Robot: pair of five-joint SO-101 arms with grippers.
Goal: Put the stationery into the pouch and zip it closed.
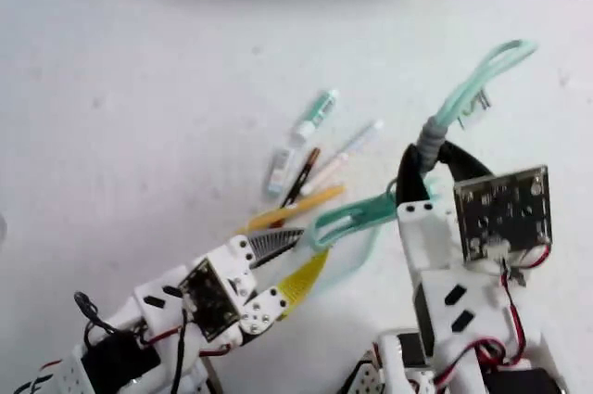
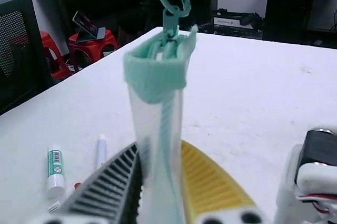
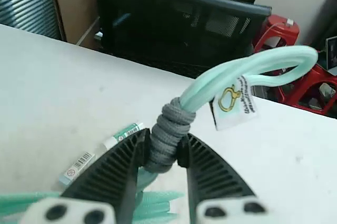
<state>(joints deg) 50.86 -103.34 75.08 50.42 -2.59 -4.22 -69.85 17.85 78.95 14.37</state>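
- The left gripper (image 1: 310,250) has its black ribbed jaw and its yellow jaw closed onto one end of the pouch (image 1: 345,220). In the left wrist view the clear body of the pouch (image 2: 155,76) stands up between them, teal trim and zip end uppermost.
- The right gripper (image 1: 431,158) is at the pouch's other end. Its black jaws are pinched on the grey knot (image 3: 166,134) of the mint cord loop (image 3: 253,71), which hangs off the pouch and carries a small tag (image 3: 234,103).
- The pouch is therefore strung between the two claws.
- The stationery (image 1: 306,167) lies loose on the table (image 1: 139,88), beyond the pouch on the side away from both arm bases.
- The pieces are fanned, their long axes running roughly away from the pouch.
- The yellow pencil (image 1: 292,209) lies nearest the pouch, and a green-labelled tube (image 1: 315,114) lies farthest.
- The left gripper is the nearer one, with the pencil's end just beside it. With both claws busy, one would likely have to release before any pick.
- Nothing can be made out inside the pouch through its clear wall, and I cannot tell whether its zip is open.
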